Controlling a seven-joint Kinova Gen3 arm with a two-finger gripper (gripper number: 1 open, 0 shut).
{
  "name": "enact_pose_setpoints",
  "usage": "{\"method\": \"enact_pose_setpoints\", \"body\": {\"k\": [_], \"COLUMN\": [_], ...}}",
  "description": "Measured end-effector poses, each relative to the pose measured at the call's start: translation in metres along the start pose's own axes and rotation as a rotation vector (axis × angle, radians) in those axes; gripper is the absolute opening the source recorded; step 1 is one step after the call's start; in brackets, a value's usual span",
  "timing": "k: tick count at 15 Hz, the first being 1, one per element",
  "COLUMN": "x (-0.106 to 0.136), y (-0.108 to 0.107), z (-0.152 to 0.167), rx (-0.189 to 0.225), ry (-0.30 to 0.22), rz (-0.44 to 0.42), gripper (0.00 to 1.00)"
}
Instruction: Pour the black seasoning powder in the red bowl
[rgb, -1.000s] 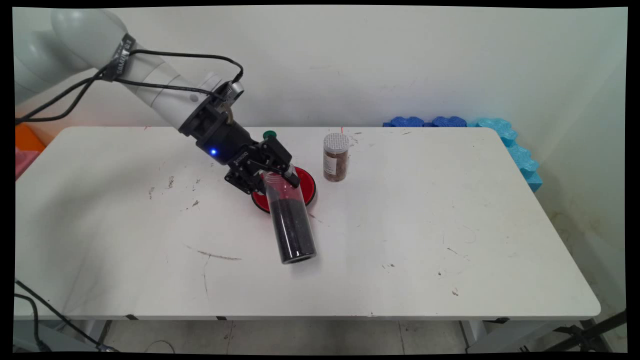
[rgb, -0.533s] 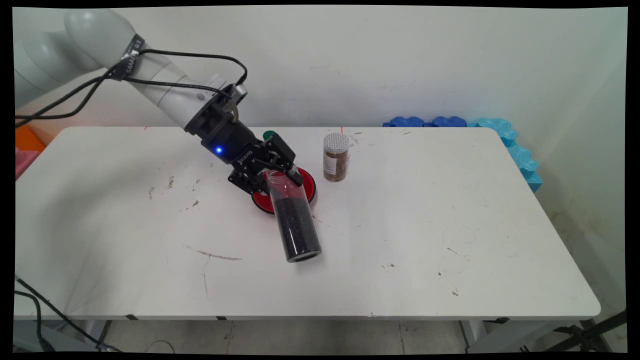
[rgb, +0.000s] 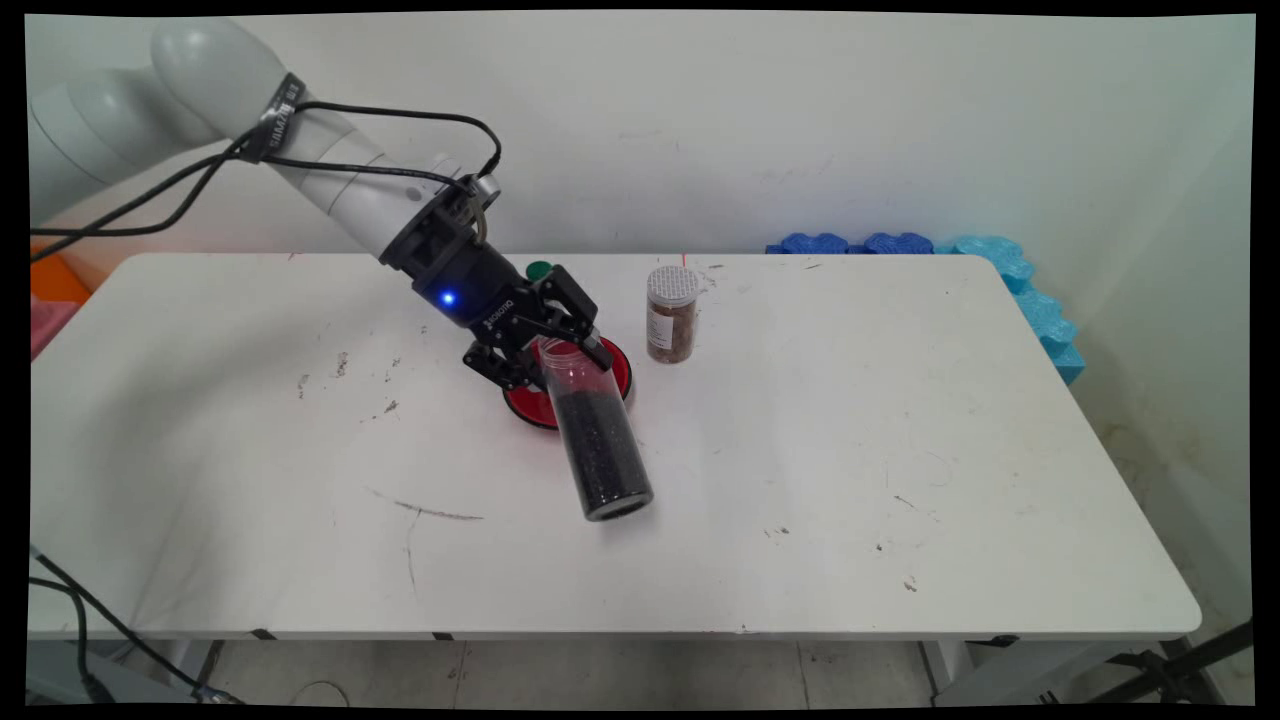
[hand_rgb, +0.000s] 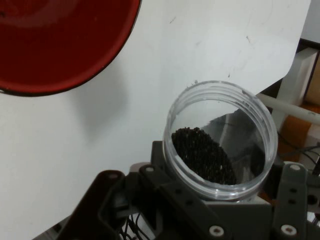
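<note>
My gripper is shut on a tall clear jar partly filled with black grains, gripping it just below its open mouth. The jar hangs tilted, with its base toward the table's near side. In the hand view the jar's open threaded mouth sits between the gripper linkage, with the dark grains visible inside. A red plate lies on the table just behind the jar, and its rim fills the upper left of the hand view.
A small spice jar with a grey perforated lid stands right of the red plate. A green cap lies behind the gripper. Blue foam pieces line the table's far right edge. The white table is scuffed.
The arm has shifted the held jar slightly to the right, still tilted the same way. The plate and the spice jar have stayed put.
</note>
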Motion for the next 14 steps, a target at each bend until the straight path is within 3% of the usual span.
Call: {"method": "enact_pose_setpoints", "body": {"k": [14], "x": [0.0076], "y": [-0.0041], "z": [0.001], "rx": [-0.031], "ry": [-0.002], "rz": [-0.121], "gripper": [0.0]}}
